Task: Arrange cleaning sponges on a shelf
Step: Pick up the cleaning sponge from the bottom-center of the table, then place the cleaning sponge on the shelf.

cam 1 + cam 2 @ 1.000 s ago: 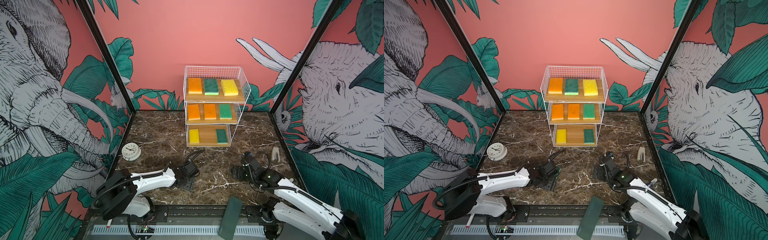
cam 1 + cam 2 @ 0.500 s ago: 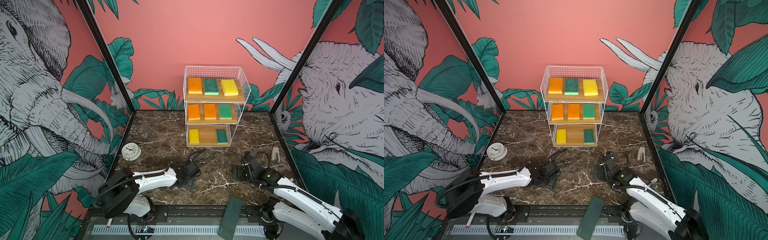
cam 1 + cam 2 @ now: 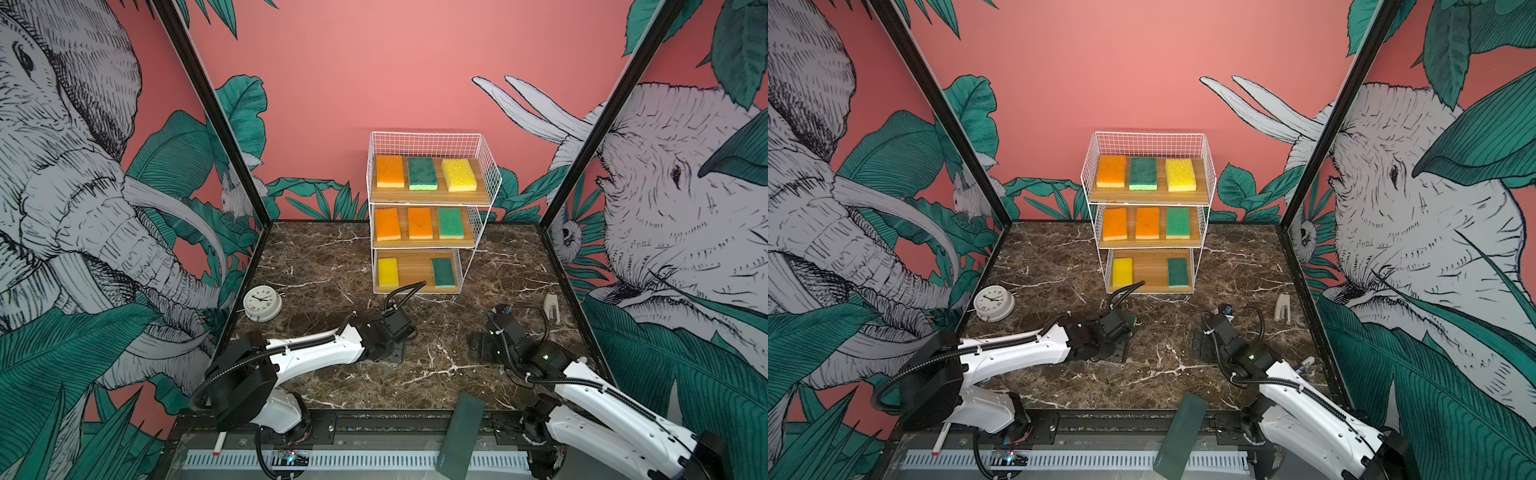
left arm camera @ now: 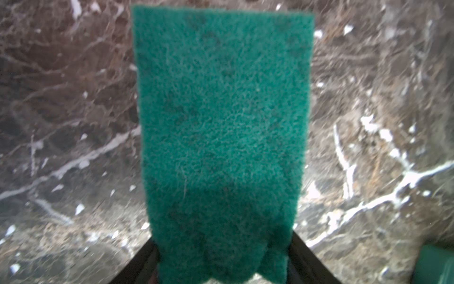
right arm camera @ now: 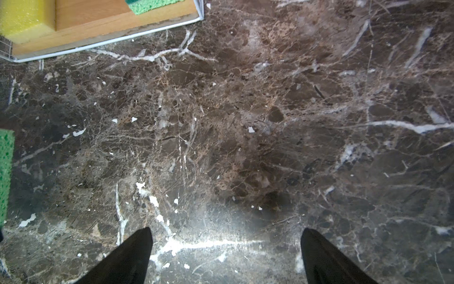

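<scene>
Marble tabletop (image 3: 324,257) (white-veined) bears shelf (image 3: 424,198); mural walls (image 3: 83,187).

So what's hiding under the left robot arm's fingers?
A green sponge, its near end squeezed between the fingers, with brown marble table around it. From above, the arm covers nearly all of it. Beneath the sponge cannot be seen.

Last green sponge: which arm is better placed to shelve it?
Left. The left pincer holds the green sponge above the marble, pinching its near end. The right pincer hangs open over the marble, holding nothing.
</scene>
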